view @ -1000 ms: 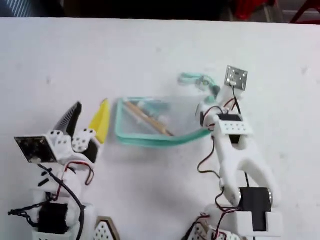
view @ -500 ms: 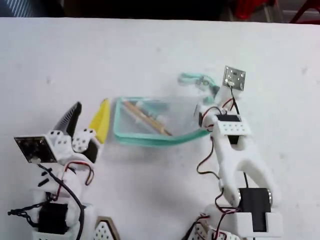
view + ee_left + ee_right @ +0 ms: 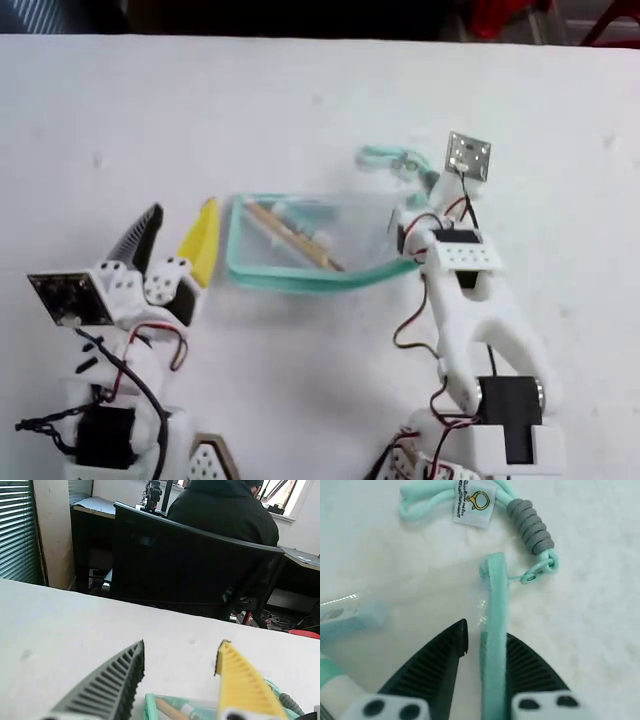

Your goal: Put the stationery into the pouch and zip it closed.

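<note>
Pouch (image 3: 300, 282) has shifted slightly left — right jaws clamp its teal zip edge; left jaws stand open, empty, just left of it.

Your white arms (image 3: 470, 310) carry black servos (image 3: 510, 405) and red-black wires (image 3: 398, 332). Your left gripper (image 3: 182, 208) has one black, one yellow finger.

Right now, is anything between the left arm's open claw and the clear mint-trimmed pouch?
Nothing visible does: only bare white table lies between the left claw and the clear, mint-trimmed pouch. The right claw grips its mint rim at the other end.
</note>
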Robot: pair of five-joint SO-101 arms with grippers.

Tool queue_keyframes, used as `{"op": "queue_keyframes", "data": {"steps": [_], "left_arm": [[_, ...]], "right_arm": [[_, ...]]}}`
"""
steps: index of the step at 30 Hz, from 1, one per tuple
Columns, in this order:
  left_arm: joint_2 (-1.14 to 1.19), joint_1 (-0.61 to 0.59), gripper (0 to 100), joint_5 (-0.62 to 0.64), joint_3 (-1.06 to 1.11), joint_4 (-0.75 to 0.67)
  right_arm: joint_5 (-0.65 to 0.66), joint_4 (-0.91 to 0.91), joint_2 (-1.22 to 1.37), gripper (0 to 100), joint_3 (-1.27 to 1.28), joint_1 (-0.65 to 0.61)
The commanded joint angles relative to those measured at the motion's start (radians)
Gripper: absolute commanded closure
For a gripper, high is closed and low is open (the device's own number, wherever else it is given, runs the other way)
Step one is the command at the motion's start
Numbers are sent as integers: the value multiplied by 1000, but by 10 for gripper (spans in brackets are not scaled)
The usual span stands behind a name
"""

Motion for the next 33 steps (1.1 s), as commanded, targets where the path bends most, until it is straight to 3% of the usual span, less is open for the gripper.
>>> {"op": "queue_keyframes", "data": {"steps": [1,6,20,29,33], "left_arm": [[7,12,752,-14,-3,-29],[7,12,752,-14,-2,-28],[7,12,752,-18,9,-41],[10,5,752,-193,5,-92],[13,5,752,-270,-81,-20]], "right_arm": [[15,33,-28,805,-3,-24],[15,33,-28,670,-3,-19],[15,35,-30,676,-5,-16],[6,35,-130,676,-2,147],[12,70,-202,676,3,140]]}}
